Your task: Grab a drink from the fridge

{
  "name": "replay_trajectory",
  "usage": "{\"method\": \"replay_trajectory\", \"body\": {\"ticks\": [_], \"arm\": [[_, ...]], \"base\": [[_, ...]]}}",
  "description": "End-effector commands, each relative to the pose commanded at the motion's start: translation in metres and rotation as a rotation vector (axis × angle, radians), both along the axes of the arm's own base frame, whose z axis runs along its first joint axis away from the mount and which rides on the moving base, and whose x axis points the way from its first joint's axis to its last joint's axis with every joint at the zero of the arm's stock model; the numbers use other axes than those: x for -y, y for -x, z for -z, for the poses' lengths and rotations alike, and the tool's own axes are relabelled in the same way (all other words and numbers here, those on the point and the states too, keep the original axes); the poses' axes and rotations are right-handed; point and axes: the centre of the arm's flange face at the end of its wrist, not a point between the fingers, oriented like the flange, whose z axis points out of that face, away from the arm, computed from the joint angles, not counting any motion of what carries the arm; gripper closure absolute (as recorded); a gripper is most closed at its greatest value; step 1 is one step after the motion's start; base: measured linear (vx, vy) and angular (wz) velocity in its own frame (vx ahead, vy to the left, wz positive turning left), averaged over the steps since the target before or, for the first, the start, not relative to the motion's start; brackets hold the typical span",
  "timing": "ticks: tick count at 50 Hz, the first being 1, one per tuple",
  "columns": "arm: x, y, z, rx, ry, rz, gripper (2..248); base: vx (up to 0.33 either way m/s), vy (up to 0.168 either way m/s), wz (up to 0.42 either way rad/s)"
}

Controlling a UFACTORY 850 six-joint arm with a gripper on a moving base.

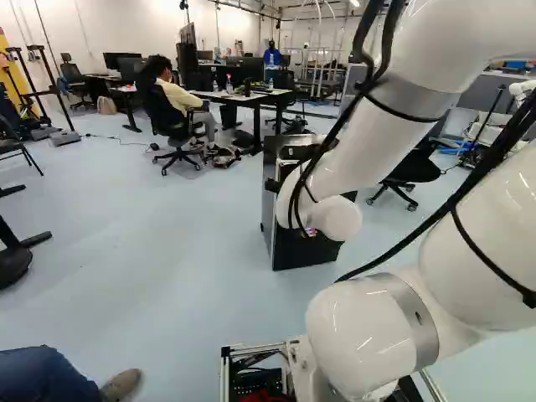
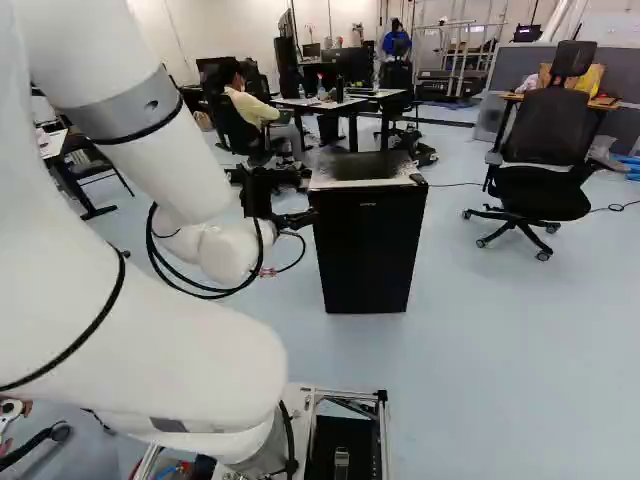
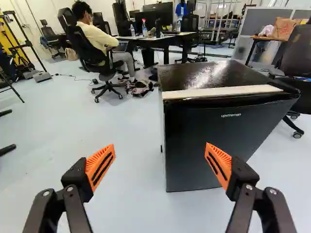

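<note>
The pincer [image 2: 306, 199] is released, its orange pads [image 3: 100, 166] spread wide; ahead of it the black fridge [image 3: 204, 141] stands upright on the floor [image 3: 131, 141], door closed, while farther back bottles [image 3: 144, 28] stand on a desk [image 3: 182, 34]

A smooth pale-blue floor [image 1: 167, 226] spreads below plain white walls [image 1: 109, 29]. In the right base view, a black swivel chair [image 2: 545, 135] stands right of a light-topped, black-legged desk [image 2: 353, 130].
</note>
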Motion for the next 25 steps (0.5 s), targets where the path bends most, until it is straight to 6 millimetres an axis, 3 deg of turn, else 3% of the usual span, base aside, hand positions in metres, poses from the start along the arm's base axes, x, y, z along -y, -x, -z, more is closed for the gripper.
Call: {"method": "replay_trajectory", "body": {"ticks": [25], "arm": [[-0.017, -0.009, -0.003, 0.015, -0.061, 0.081, 3]], "base": [[0.0, 0.0, 0.0]]}}
